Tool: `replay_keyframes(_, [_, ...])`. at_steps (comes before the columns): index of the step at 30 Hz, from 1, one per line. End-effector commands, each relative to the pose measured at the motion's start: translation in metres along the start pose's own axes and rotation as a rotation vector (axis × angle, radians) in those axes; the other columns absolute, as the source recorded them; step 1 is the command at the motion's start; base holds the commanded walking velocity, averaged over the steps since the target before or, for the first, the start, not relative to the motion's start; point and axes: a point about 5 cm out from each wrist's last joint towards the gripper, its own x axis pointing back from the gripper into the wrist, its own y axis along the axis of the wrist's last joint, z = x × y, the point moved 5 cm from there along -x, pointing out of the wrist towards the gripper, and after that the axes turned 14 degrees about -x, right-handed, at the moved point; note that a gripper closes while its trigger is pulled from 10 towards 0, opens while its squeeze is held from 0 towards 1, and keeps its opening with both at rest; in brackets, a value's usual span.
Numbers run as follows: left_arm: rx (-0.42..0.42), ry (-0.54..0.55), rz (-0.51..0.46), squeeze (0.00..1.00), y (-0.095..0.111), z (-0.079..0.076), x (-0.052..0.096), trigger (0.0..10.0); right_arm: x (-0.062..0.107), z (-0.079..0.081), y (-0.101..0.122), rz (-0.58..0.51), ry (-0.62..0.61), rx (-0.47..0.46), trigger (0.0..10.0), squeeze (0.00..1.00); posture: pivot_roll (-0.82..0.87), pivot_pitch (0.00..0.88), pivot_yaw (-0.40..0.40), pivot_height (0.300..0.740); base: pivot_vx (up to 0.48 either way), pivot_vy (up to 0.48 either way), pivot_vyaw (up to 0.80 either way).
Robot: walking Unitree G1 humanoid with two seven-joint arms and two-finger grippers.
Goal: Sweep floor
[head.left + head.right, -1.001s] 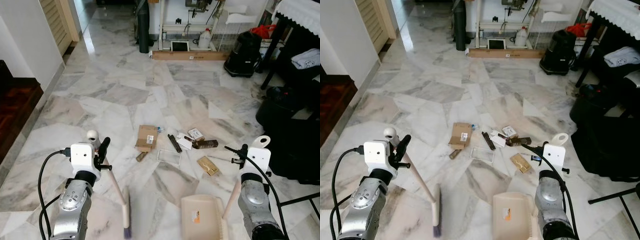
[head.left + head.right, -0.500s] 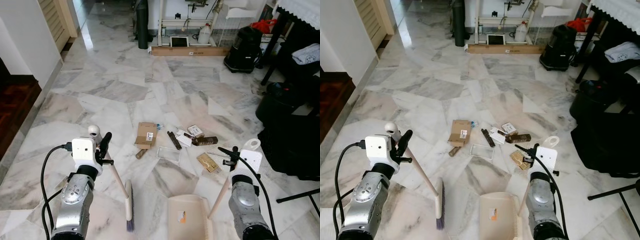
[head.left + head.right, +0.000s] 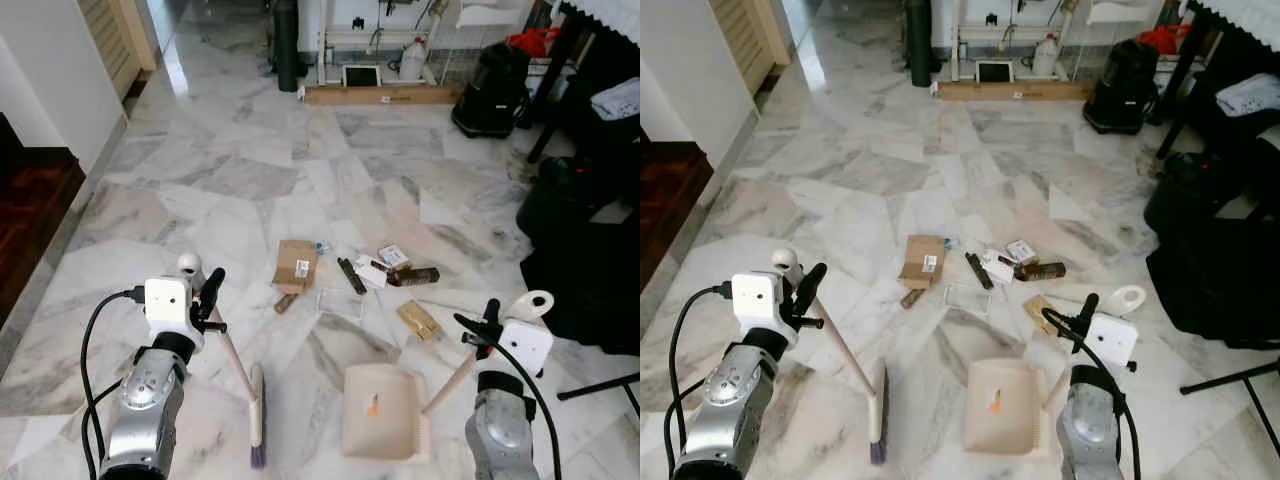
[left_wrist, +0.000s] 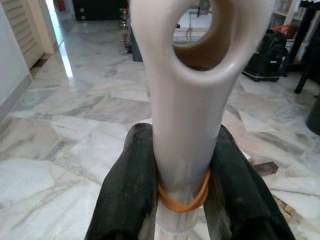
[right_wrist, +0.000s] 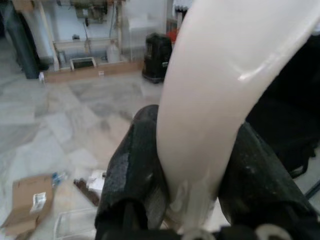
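Observation:
My left gripper (image 3: 207, 298) is shut on the cream handle of a broom (image 3: 233, 360); its brush head (image 3: 257, 425) rests on the marble floor in front of me. In the left wrist view the handle's looped end (image 4: 192, 75) sits above the black fingers (image 4: 130, 190). My right gripper (image 3: 478, 331) is shut on the handle of a cream dustpan (image 3: 382, 410), which lies on the floor just short of the litter. The litter includes a flattened cardboard box (image 3: 296, 265), a clear tray (image 3: 340, 303), a tan packet (image 3: 418, 319) and small boxes and dark sticks (image 3: 385, 271).
Black bags and furniture (image 3: 590, 260) crowd the right side, with a thin stand leg (image 3: 600, 385) on the floor. A black vacuum (image 3: 492, 98) and a long box (image 3: 380, 95) stand at the far wall. A dark wooden floor (image 3: 30, 210) and a white wall (image 3: 50, 90) bound the left.
The dustpan has slid forward and now lies flatter, closer to the litter; my right gripper has moved slightly to the right. The broom has hardly moved. The camera has tilted slightly.

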Motion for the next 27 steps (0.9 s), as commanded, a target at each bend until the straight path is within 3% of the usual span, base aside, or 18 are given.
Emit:
replay_keyframes(1, [0.003, 0.010, -0.027, 0.00, 0.005, 0.005, -0.001, 10.0, -0.002, 0.006, 0.014, -0.058, 0.003, -0.009, 10.0, 0.00, 0.03, 0.117, -0.006, 0.740, 0.000, 0.000, 0.00])
replay_keyframes(4, [0.003, 0.010, -0.028, 0.00, 0.005, 0.005, -0.002, 10.0, -0.005, 0.006, 0.009, -0.041, -0.036, -0.032, 10.0, 0.00, 0.03, 0.115, 0.002, 0.740, 0.000, 0.000, 0.00])
replay_keyframes(7, [0.011, 0.011, -0.031, 0.00, 0.006, 0.007, -0.004, 10.0, -0.016, 0.027, -0.004, 0.010, -0.042, -0.054, 10.0, 0.00, 0.02, 0.112, 0.007, 0.740, 0.000, 0.000, 0.00])
replay_keyframes(11, [0.030, 0.024, -0.037, 0.00, 0.008, 0.009, -0.007, 10.0, -0.027, 0.020, -0.011, 0.056, -0.150, -0.060, 10.0, 0.00, 0.01, 0.109, 0.020, 0.740, 0.000, 0.000, 0.00])
replay_keyframes(13, [0.029, 0.022, -0.039, 0.00, 0.009, 0.008, -0.008, 10.0, -0.033, 0.020, -0.011, 0.054, -0.176, -0.018, 10.0, 0.00, 0.03, 0.110, 0.021, 0.740, 0.000, 0.000, 0.00])
replay_keyframes(16, [0.023, 0.019, -0.051, 0.00, 0.013, 0.010, -0.008, 10.0, -0.029, 0.020, -0.005, 0.017, -0.176, 0.006, 10.0, 0.00, 0.04, 0.107, 0.018, 0.740, 0.000, 0.000, 0.00])
replay_keyframes(18, [0.022, 0.021, -0.053, 0.00, 0.013, 0.011, -0.007, 10.0, -0.025, 0.014, -0.005, 0.012, -0.191, 0.008, 10.0, 0.00, 0.03, 0.108, 0.014, 0.740, 0.000, 0.000, 0.00])
replay_keyframes(19, [0.025, 0.027, -0.055, 0.00, 0.014, 0.013, -0.006, 10.0, -0.021, 0.005, -0.005, 0.010, -0.219, 0.003, 10.0, 0.00, 0.03, 0.111, 0.013, 0.740, 0.000, 0.000, 0.00])
replay_keyframes(20, [0.018, 0.036, -0.059, 0.00, 0.015, 0.017, -0.005, 10.0, -0.007, -0.020, 0.000, -0.015, -0.285, 0.002, 10.0, 0.00, 0.03, 0.115, 0.013, 0.740, 0.000, 0.000, 0.00])
replay_keyframes(21, [0.018, 0.040, -0.059, 0.00, 0.015, 0.019, -0.005, 10.0, -0.001, -0.027, 0.003, -0.027, -0.303, 0.001, 10.0, 0.00, 0.03, 0.115, 0.013, 0.740, 0.000, 0.000, 0.00])
replay_keyframes(27, [0.007, 0.035, -0.060, 0.00, 0.016, 0.021, -0.002, 10.0, 0.020, -0.048, 0.027, -0.104, -0.331, 0.059, 10.0, 0.00, 0.05, 0.115, 0.021, 0.740, 0.000, 0.000, 0.00])
